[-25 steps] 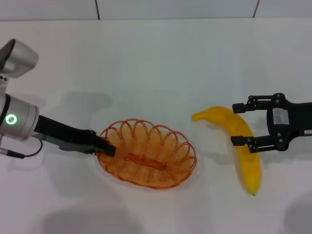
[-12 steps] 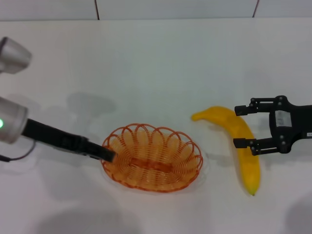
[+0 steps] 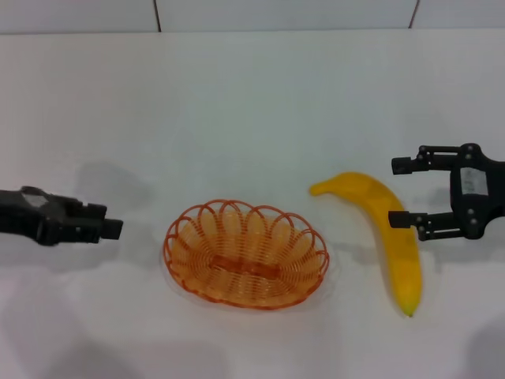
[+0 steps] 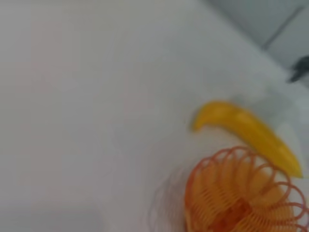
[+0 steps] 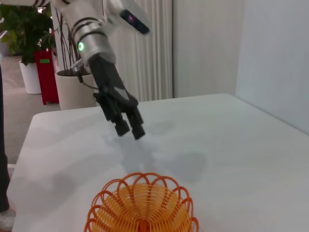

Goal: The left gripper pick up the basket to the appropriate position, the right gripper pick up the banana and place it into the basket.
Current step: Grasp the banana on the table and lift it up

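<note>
Head view: basket (image 3: pixel 245 253) sitting on the table (image 3: pixel 252 103), left gripper (image 3: pixel 106 229) apart at its left, empty, fingers partly open; right gripper (image 3: pixel 401 192) spread open above the banana's right edge. Right wrist view: left gripper (image 5: pixel 131 128) raised beyond the basket (image 5: pixel 141 205).

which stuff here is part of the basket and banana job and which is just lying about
Part of the job:
- basket, empty, on the table
- banana, on the table beside the basket
- left hand, clear of the basket
- right hand, open, above the banana's right edge

Just there:
- white table
- potted plant and red bin in the room behind
</note>
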You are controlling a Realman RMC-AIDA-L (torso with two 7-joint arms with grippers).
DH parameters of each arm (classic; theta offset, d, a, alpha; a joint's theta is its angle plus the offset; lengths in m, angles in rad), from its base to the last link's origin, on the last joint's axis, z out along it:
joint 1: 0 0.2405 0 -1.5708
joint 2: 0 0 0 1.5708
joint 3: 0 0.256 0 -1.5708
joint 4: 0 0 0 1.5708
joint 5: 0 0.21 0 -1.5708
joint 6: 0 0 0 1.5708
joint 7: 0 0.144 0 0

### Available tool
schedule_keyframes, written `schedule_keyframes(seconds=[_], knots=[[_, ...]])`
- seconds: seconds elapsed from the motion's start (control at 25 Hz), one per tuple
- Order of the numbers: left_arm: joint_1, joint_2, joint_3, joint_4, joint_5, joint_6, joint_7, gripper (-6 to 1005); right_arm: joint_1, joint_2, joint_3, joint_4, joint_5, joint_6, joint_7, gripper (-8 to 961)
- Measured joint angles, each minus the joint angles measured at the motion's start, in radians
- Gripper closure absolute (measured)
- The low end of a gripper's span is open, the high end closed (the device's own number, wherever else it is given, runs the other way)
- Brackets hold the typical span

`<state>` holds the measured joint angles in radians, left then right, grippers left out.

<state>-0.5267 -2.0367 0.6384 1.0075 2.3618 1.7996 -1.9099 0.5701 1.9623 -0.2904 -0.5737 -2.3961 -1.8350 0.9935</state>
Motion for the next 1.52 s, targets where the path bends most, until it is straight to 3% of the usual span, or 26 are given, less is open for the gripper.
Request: schedule_keyframes(seconds=[0.32, 0.76, 1.04, 1.28, 1.4, 1.52], knots=[[0.107, -0.004, -0.022, -0.104, -0.149, 0.006, 0.536, 472, -0.004, 0.0, 0.005, 0.0, 0.007, -0.001, -0.001, 158], [0.154, 0.003, -0.162, -0.317, -0.113, -0.008, 0.986, 465, -0.03, -0.001, 0.012, -0.001, 0.042, -0.003, 0.001, 158], [0.158, 0.001, -0.187, -0.333, -0.12, -0.002, 0.951, 447, -0.047, -0.006, 0.031, -0.011, 0.074, -0.072, 0.012, 157], [0.154, -0.002, -0.208, -0.335, -0.128, -0.003, 0.919, 431, -0.051, -0.012, 0.107, -0.055, 0.079, -0.141, 0.061, 157], [0.154, -0.002, -0.235, -0.335, -0.131, -0.009, 0.925, 307, -0.052, 0.005, 0.118, -0.128, 0.078, -0.167, 0.103, 157], [0.149, -0.001, -0.28, -0.336, -0.134, -0.009, 0.925, 183, -0.051, 0.046, 0.104, -0.279, 0.068, -0.19, 0.176, 157]])
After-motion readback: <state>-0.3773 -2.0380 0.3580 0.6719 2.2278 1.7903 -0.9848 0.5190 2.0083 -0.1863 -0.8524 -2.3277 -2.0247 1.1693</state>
